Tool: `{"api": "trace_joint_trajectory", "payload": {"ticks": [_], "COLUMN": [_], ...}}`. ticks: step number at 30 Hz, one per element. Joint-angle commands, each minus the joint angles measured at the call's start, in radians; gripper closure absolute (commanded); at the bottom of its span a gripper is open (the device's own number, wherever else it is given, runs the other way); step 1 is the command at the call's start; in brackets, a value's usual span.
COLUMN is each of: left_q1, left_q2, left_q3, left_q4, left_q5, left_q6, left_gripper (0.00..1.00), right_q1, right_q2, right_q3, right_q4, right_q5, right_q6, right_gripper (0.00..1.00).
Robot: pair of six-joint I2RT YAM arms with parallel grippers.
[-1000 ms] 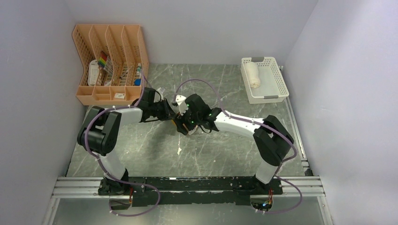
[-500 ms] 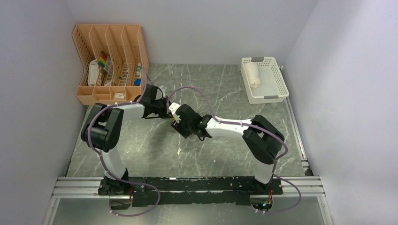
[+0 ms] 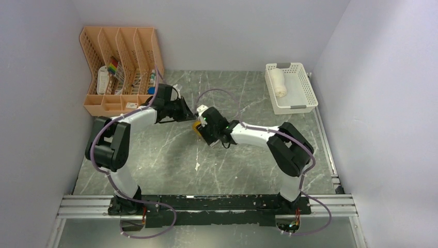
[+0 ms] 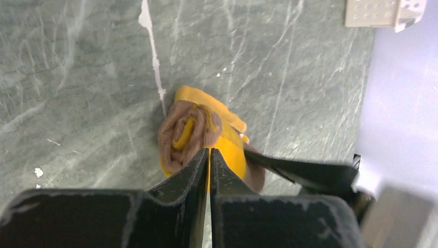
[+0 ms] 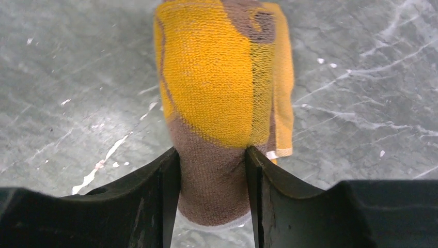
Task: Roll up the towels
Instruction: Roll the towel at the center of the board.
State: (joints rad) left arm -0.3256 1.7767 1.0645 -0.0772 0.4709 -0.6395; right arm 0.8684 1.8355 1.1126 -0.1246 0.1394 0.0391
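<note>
A towel rolled into a mustard-yellow and brown roll [image 5: 217, 88] lies on the table's middle [image 3: 197, 126]. My right gripper [image 5: 212, 151] straddles its brown end, with both fingers pressed against its sides. My left gripper [image 4: 209, 155] is shut, its tips at the roll's spiral end [image 4: 188, 132], and I see nothing between them. In the top view the left gripper [image 3: 190, 118] and the right gripper [image 3: 201, 127] meet at the roll. A rolled cream-white towel [image 3: 279, 81] lies in the white basket [image 3: 310, 92].
An orange desk organizer [image 3: 121, 70] with small items stands at the back left, close behind the left arm. The white basket sits at the back right near the wall. One basket corner [image 4: 385, 11] shows in the left wrist view. Grey walls enclose the marble table [image 3: 243, 165].
My right gripper's jaws have narrowed onto the brown end of the roll. Both wrists have shifted a little toward the back of the table. The left gripper has stayed shut.
</note>
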Motion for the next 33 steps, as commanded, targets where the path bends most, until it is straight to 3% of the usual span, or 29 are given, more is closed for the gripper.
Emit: {"api": "trace_joint_trajectory", "payload": {"ticks": [1,8,20,27,33], "left_q1": [-0.003,-0.004,-0.013,-0.027,-0.045], "left_q2": [-0.089,-0.119,-0.024,0.057,0.098], "left_q3": [0.009,-0.122,-0.148,-0.123,-0.106], "left_q4": [-0.021,0.129,0.311,0.356,0.362], "left_q5": [-0.029,0.071,0.166,0.174,0.158], "left_q6": [0.005,-0.030,-0.074,-0.082,-0.087], "left_gripper": [0.83,0.81,0.81,0.81,0.80], "right_q1": [-0.116,-0.220,-0.285,-0.295,-0.263], "right_q2": [0.022,0.060,0.123,0.109,0.036], "right_q3": [-0.017,-0.003,0.012,0.043,0.074], "right_q4": [0.002,0.026,0.023,-0.040,-0.112], "right_q5": [-0.219,-0.457,-0.616,-0.554,-0.361], "right_q6": [0.083,0.138,0.185,0.143,0.059], "right_gripper": [0.54,0.57,0.58,0.56,0.40]}}
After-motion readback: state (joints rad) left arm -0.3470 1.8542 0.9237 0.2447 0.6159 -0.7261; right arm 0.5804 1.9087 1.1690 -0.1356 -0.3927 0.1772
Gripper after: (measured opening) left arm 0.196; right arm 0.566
